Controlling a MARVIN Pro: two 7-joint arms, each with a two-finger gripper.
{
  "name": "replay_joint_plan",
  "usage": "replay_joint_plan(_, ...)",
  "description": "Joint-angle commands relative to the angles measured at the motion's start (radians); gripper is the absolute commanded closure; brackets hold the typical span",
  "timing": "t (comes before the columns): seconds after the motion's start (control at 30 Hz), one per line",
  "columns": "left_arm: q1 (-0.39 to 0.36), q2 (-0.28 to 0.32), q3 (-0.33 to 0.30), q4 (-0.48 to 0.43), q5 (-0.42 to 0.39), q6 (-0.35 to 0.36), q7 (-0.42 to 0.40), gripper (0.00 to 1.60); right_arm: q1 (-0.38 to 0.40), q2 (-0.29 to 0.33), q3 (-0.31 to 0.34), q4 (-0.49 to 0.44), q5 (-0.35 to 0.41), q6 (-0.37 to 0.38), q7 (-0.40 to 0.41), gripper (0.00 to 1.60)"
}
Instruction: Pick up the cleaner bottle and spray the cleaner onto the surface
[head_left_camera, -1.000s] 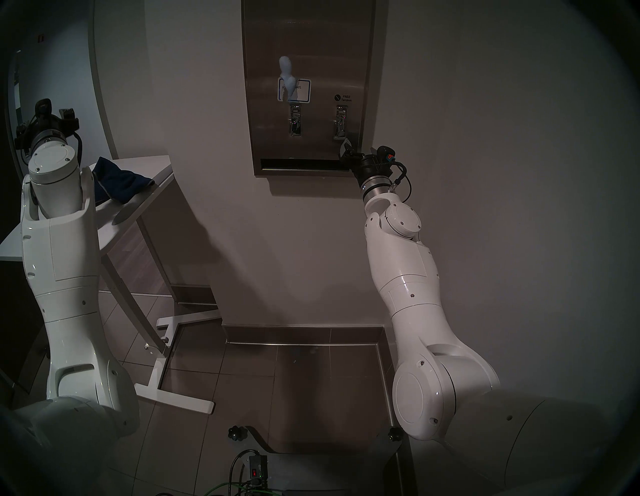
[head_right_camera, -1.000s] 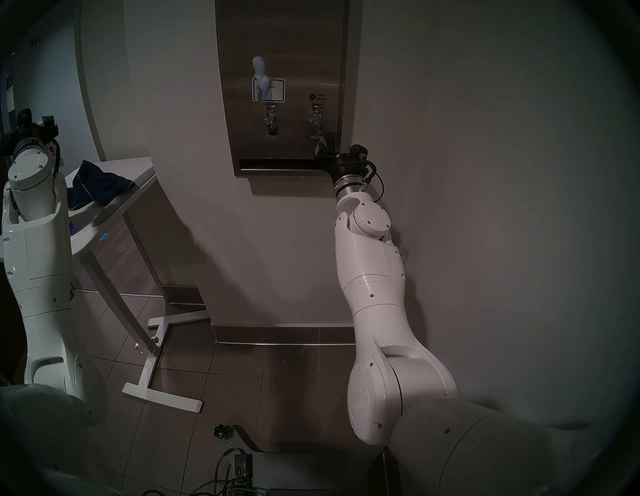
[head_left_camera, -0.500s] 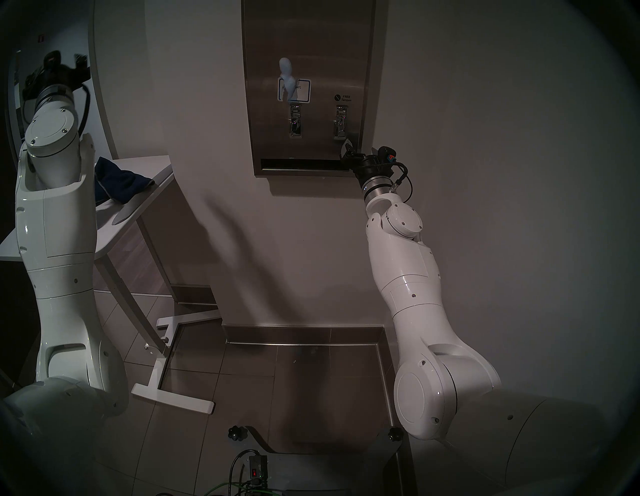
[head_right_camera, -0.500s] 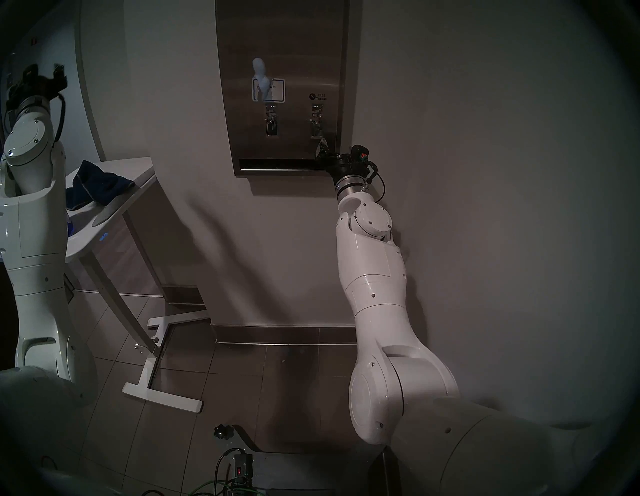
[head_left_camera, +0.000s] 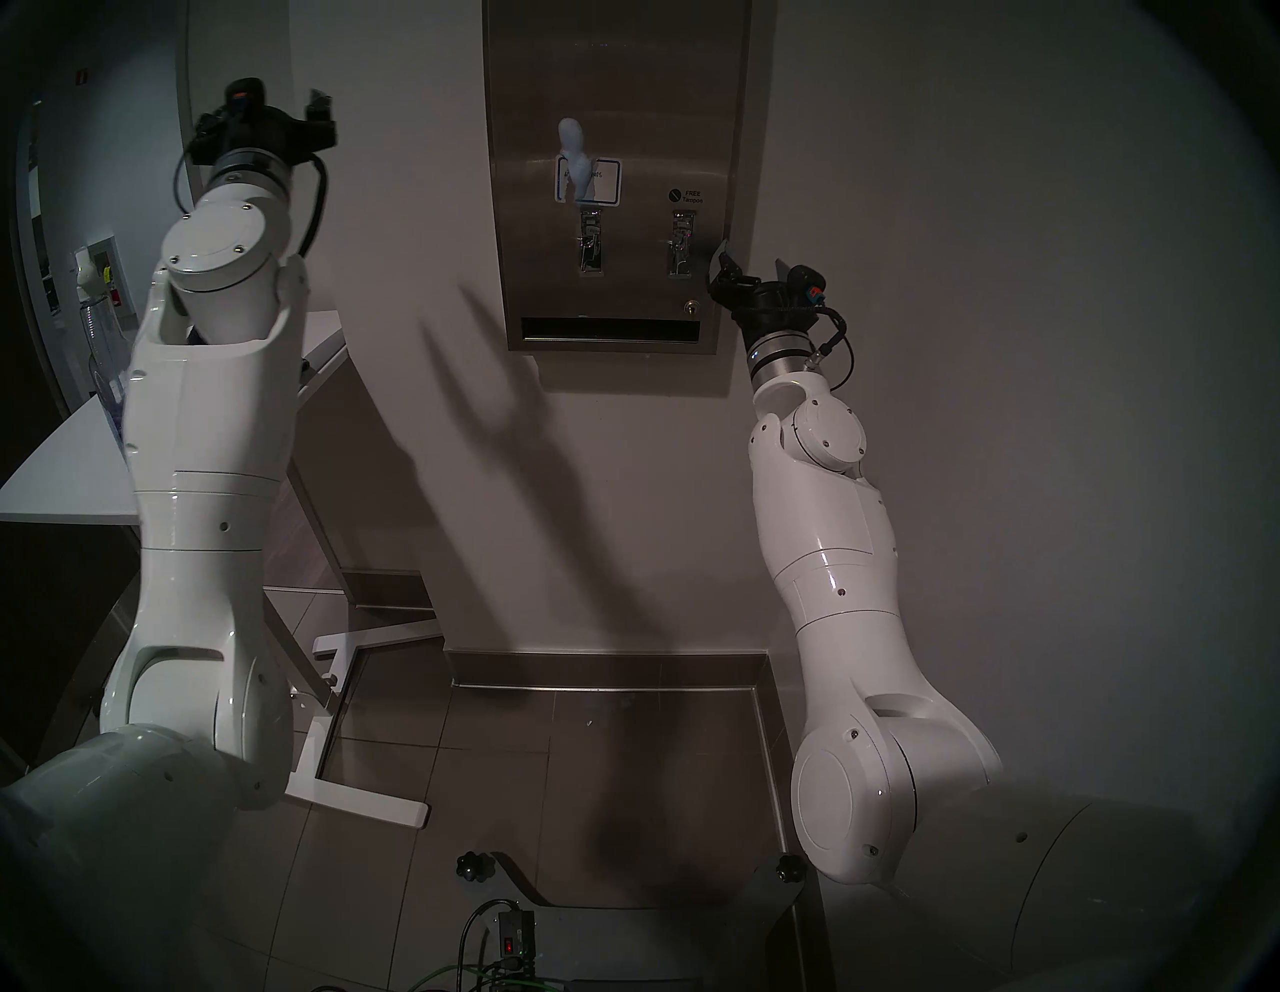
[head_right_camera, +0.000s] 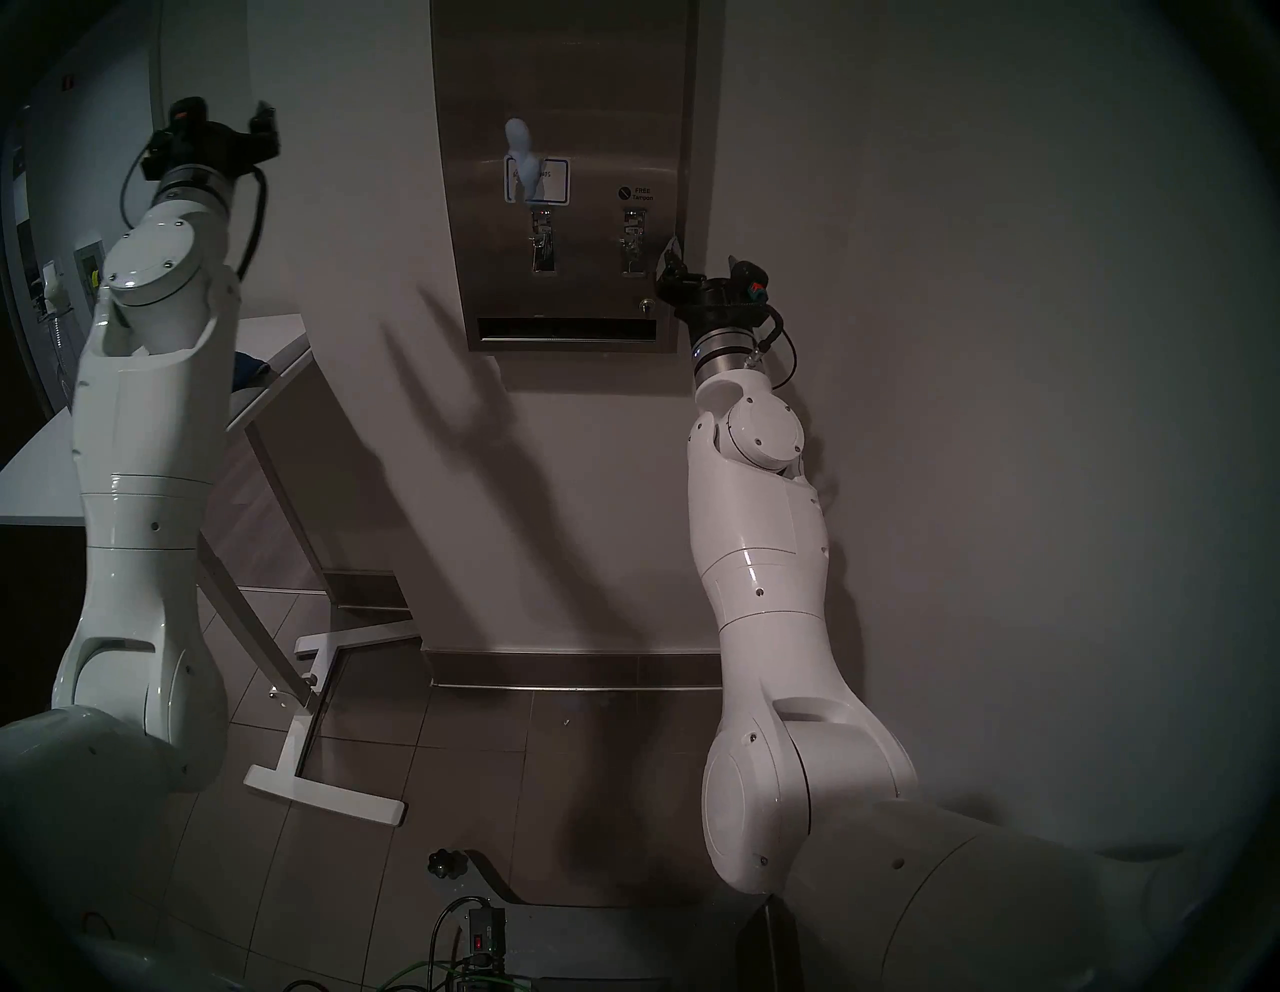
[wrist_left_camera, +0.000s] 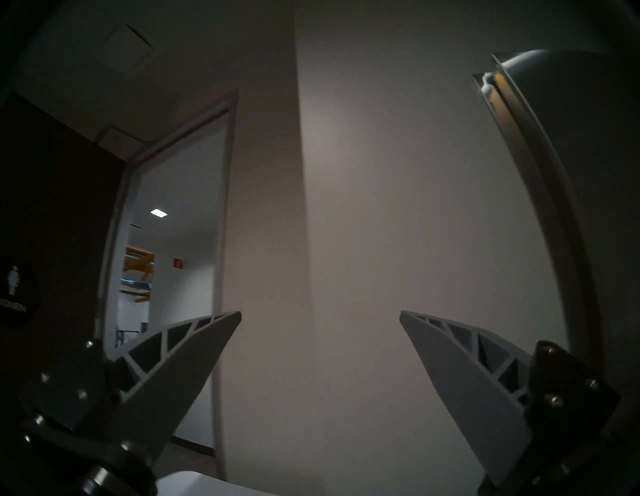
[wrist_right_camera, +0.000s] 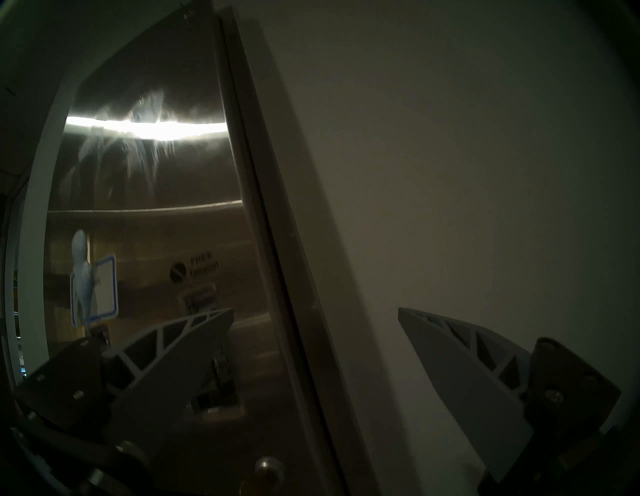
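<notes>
Both jaws apart, empty; foam (head_left_camera: 574, 154) already on panel (head_left_camera: 616, 83), bottle (head_left_camera: 97, 325) well below left jaws: descend squarely, clamp body below trigger.

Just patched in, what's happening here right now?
Nothing is held. Both hands are open and raised: the left hand is up by the wall left of the steel dispenser, the right hand at its right edge. A foam blob sits on the panel, running over the blue-bordered sticker. The spray bottle stands on the white table at far left.
</notes>
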Motion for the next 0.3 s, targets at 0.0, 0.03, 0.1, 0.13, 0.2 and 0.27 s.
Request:
replay_joint_plan(0.0,-0.11,-0.081,0.041,0.058,-0.038,-0.077,-0.009,0.0,-0.011,-0.005,-0.015,-0.079,-0.026,-0.086,-0.002,0.0)
replay_joint_plan(0.03,-0.11,-0.09,0.042,0.063,-0.044,-0.081,-0.009,0.0,-0.014,-0.005,-0.015,-0.081,-0.028,-0.091,-0.003,0.0)
replay_joint_plan(0.1,-0.114,-0.1,0.044,0.078,-0.058,-0.098,-0.015,0.0,-0.019,-0.006,-0.017,-0.085,-0.034,-0.106,-0.006,0.0)
replay_joint_plan(0.13,-0.118,-0.101,0.044,0.086,-0.062,-0.108,-0.016,0.0,-0.022,-0.007,-0.017,-0.087,-0.036,-0.113,-0.007,0.0)
replay_joint_plan(0.2,-0.121,-0.103,0.044,0.092,-0.064,-0.115,-0.017,0.0,-0.023,-0.007,-0.018,-0.088,-0.039,-0.118,-0.008,0.0)
replay_joint_plan(0.27,-0.124,-0.104,0.044,0.098,-0.067,-0.123,-0.018,0.0,-0.025,-0.008,-0.018,-0.088,-0.041,-0.122,-0.009,0.0)
